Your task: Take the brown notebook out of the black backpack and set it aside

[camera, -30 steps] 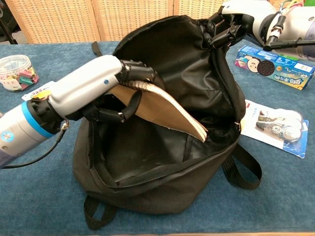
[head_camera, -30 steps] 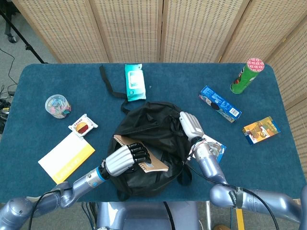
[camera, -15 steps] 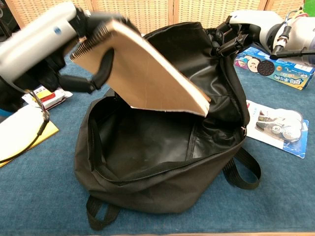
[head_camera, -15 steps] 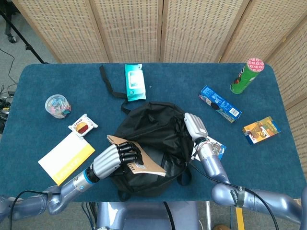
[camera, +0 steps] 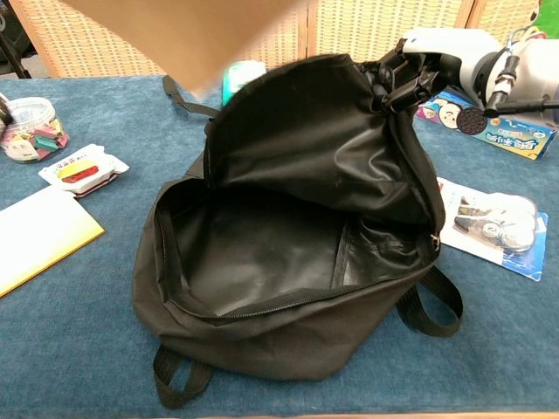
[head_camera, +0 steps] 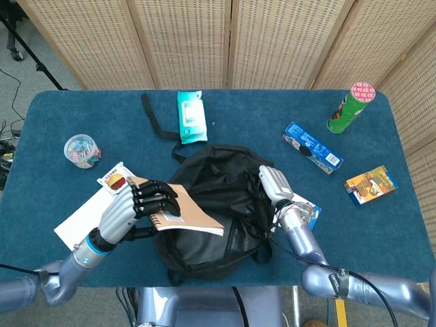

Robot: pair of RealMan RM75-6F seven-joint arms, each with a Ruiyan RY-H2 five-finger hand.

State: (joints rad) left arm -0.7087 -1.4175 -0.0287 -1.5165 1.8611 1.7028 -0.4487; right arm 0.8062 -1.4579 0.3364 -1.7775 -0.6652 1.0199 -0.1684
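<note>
Silver-grey arms, blue wrist band, silver hands, black fingers.

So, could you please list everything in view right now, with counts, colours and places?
Brown notebook: one, tan, spiral-bound, held above the backpack's left side.
Black backpack: one, table centre, unzipped.
Wipes pack: one, teal, behind the backpack.
Clip tub: one, clear, far left.
Snack packet: one, white and red, left.
White pad: one, yellow-edged, front left.
Cookie box: one, blue, right.
Chip can: one, green, back right.
Orange box: one, right edge.
Blister pack: one, blue-edged, right of the backpack.
Table: one, blue.
Left hand: grips the notebook.
Right hand: holds the backpack's opening.
</note>
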